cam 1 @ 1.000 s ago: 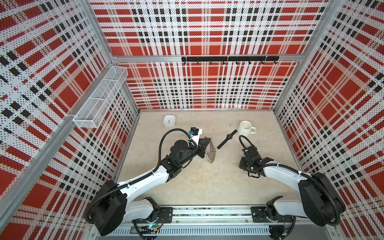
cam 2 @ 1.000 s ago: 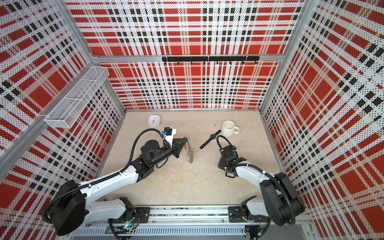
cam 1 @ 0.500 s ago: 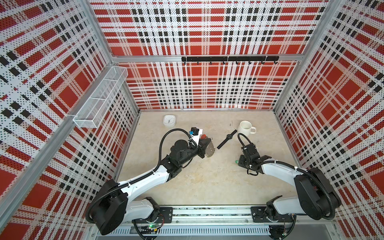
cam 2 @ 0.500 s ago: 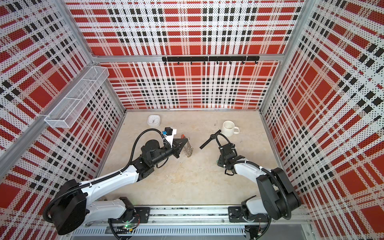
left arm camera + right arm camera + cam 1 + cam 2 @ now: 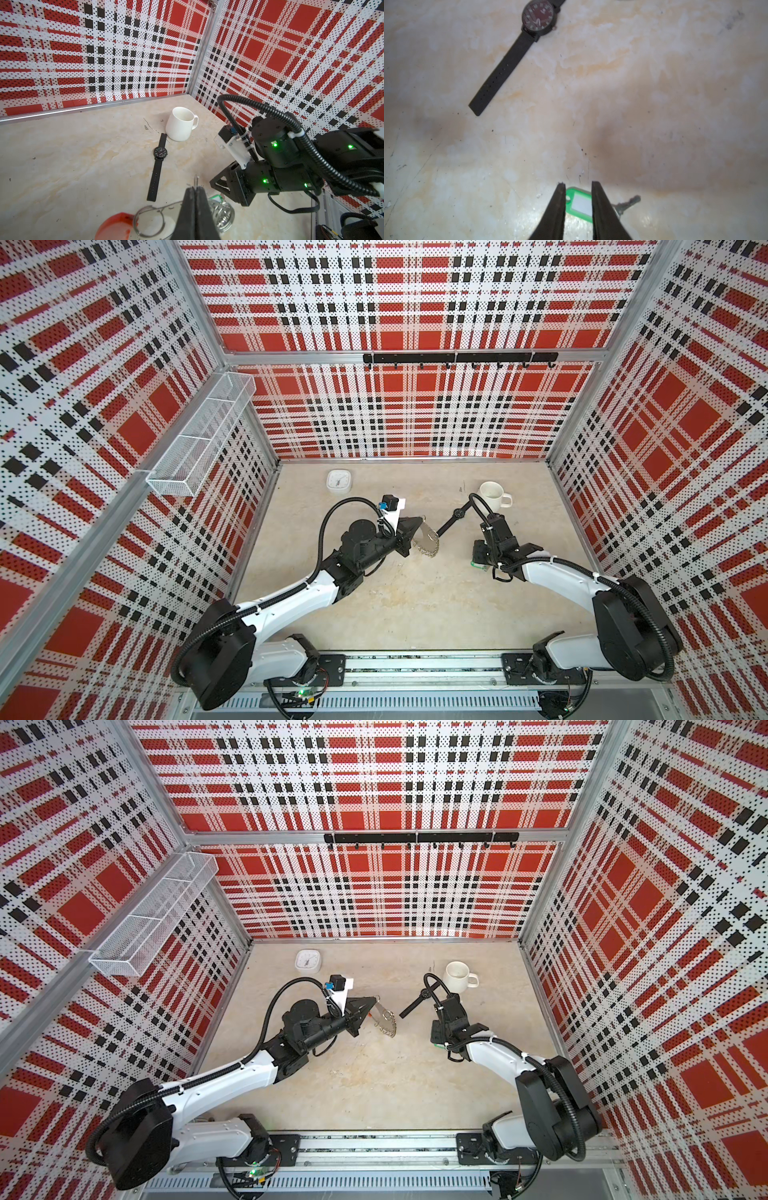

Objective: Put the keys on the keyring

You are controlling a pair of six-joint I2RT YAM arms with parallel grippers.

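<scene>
Both jaws of my right gripper (image 5: pixel 578 184) straddle the green key tag (image 5: pixel 581 203), spread; closing off-centre could flick it away. My left gripper (image 5: pixel 195 189) pinches the keyring (image 5: pixel 428 542).

The perforated wall panels (image 5: pixel 415 302) carry a plaid of red squares crossed by white and black bands, speckled all over with small dark dots. The flat tabletop (image 5: pixel 415 605) is pale beige, marbled with cream and orange-tan blotches. The ceramic mug (image 5: pixel 492 494) and the small square clock (image 5: pixel 338 481) are white. The slim wristwatch (image 5: pixel 538 15) is black, its dial perhaps dark red, though that view is blurred. The oblong plastic tag (image 5: pixel 579 201) is bright green with a white label; its small metal key (image 5: pixel 627 204) is dark grey. The flat round keyring (image 5: pixel 426 539) is grey with a red curved section. The wire-mesh wall basket (image 5: pixel 199 439) is white and the hook rail (image 5: pixel 457 357) black. The left arm (image 5: pixel 291 603) and right arm (image 5: pixel 561 576) have white shells with black joints.
</scene>
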